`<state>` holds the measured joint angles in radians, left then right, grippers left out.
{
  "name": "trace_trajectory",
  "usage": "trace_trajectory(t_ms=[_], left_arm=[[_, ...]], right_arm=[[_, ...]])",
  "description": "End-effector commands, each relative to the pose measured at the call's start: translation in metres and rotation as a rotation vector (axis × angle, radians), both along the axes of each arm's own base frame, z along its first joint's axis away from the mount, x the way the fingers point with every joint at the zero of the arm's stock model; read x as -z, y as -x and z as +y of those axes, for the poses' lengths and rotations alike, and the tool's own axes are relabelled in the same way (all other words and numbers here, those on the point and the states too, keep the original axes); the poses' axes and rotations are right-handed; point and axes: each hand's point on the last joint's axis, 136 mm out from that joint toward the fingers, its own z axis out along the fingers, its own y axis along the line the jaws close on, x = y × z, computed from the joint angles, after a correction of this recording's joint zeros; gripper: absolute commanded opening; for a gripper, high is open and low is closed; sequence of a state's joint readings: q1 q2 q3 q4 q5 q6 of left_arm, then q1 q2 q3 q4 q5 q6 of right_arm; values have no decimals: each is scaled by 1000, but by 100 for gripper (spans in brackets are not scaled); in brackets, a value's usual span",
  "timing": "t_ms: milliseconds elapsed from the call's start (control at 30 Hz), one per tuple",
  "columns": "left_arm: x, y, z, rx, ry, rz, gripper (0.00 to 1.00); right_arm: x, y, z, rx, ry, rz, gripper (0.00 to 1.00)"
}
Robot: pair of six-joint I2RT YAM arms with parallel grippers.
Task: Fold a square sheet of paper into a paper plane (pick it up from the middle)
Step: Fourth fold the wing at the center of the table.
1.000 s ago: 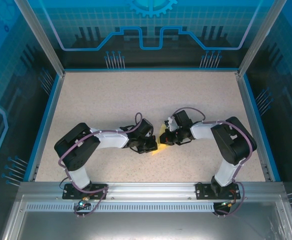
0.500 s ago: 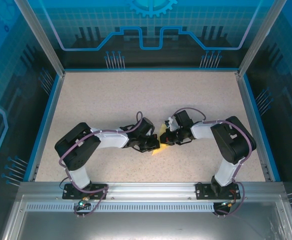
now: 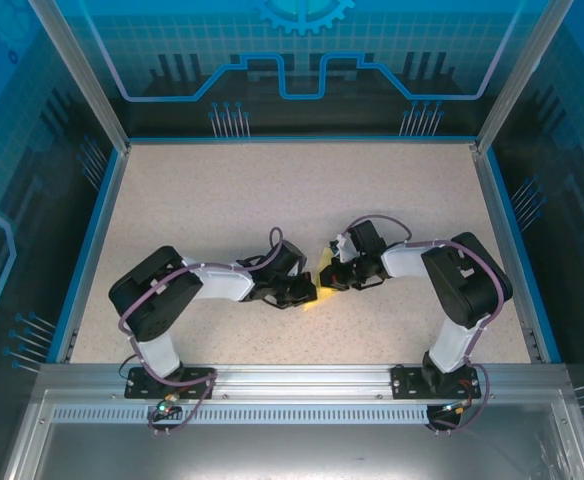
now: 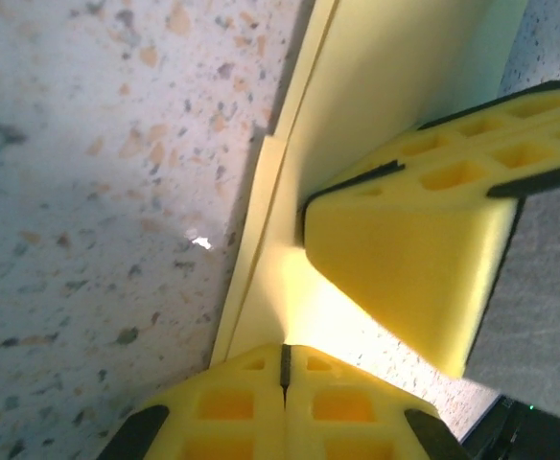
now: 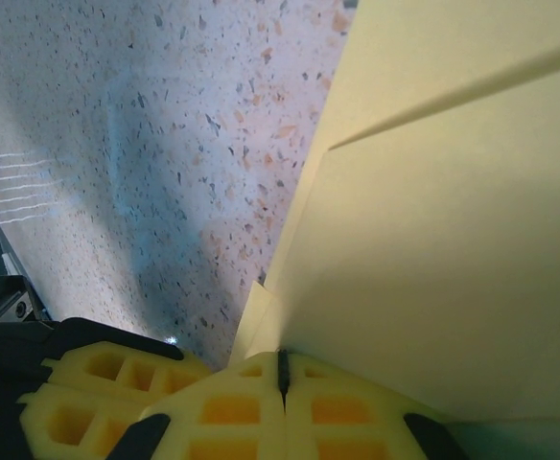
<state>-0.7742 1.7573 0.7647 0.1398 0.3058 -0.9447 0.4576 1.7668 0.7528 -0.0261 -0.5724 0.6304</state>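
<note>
Both pinched shut on folded yellow paper (image 5: 433, 240), left claw (image 4: 282, 359), right claw (image 5: 282, 369), close together.

arms: 2, left arm (image 3: 217, 280) + right arm (image 3: 442, 265)
grippers: 2, left gripper (image 3: 307, 293) + right gripper (image 3: 330, 279)
fingers (image 4: 347, 407): 2 per gripper, 4 total
paper (image 5: 453, 240): 1 piece, folded in layers
table (image 3: 272, 200): 1
bases (image 3: 169, 380): 2, one per arm

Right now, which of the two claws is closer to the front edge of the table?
The left gripper: it sits slightly nearer the front edge than the right gripper, with the folded yellow paper between them.
</note>
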Motion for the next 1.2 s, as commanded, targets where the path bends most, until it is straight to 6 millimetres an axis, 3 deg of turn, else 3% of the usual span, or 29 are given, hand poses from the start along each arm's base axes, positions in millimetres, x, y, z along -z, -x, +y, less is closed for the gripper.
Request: trace_trajectory(t_ms=[0,233,367,467,600,700,967,1167], left_arm=[[43,50,46,-6,-157,194,0],[51,74,62,10,-170,243,0],[37,74,62,56,-168,213,0],[9,60,51,85,-127,119,0],[-38,23,28,38,-16,-67,0],[-51,4,12,1,49,-130,0],[-20,-4,-7,2,9,-85,0],[6,6,13,-11,-106,-25,0]], right_arm=[[50,25,-44,45,265,123,2],[60,29,-53,57,324,165,2],[60,30,-52,56,323,173,3],[57,29,-49,55,307,166,3],[47,24,-36,37,239,138,3],[39,21,-27,19,192,115,3],[24,14,-16,4,133,74,3],[-1,5,-9,-9,74,-4,3]])
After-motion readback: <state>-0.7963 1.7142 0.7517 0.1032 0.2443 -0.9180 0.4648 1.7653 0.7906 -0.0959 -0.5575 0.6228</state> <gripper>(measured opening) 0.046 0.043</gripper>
